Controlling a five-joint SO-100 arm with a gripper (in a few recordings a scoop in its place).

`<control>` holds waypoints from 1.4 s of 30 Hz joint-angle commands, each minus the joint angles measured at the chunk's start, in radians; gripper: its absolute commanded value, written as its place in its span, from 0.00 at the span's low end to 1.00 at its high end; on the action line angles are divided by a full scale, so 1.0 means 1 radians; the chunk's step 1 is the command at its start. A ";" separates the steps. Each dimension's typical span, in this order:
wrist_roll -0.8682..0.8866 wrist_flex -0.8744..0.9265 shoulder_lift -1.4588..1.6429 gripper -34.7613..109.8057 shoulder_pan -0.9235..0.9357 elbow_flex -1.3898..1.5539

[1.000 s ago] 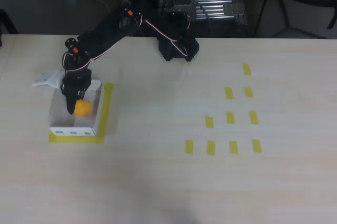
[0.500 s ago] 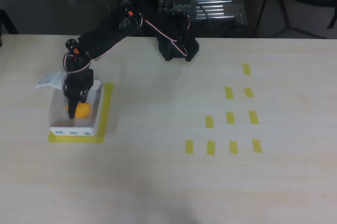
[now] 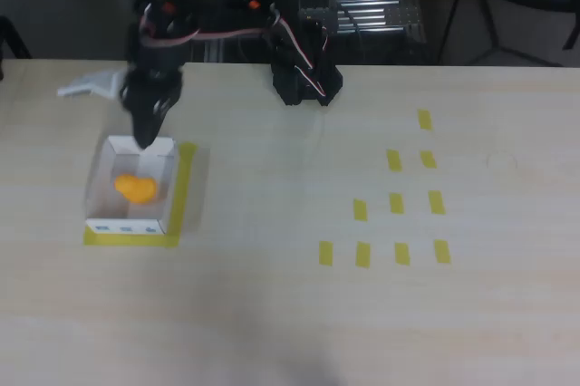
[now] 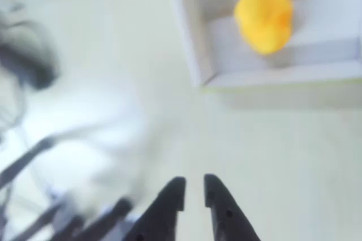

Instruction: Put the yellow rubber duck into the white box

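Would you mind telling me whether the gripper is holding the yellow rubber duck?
No, the yellow rubber duck lies inside the white box, well apart from the gripper, which holds nothing.

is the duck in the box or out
In. The duck lies on the floor of the box, walls around it in both views; the claw is above the far wall, holding nothing.

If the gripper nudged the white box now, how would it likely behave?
The white box looks like thin card with low upright walls, so probably light and apt to slide. Only the small duck weighs it down. Its walls would likely flex under the gripper.
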 commanded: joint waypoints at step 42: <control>0.686 -0.678 1.856 0.24 -0.755 2.296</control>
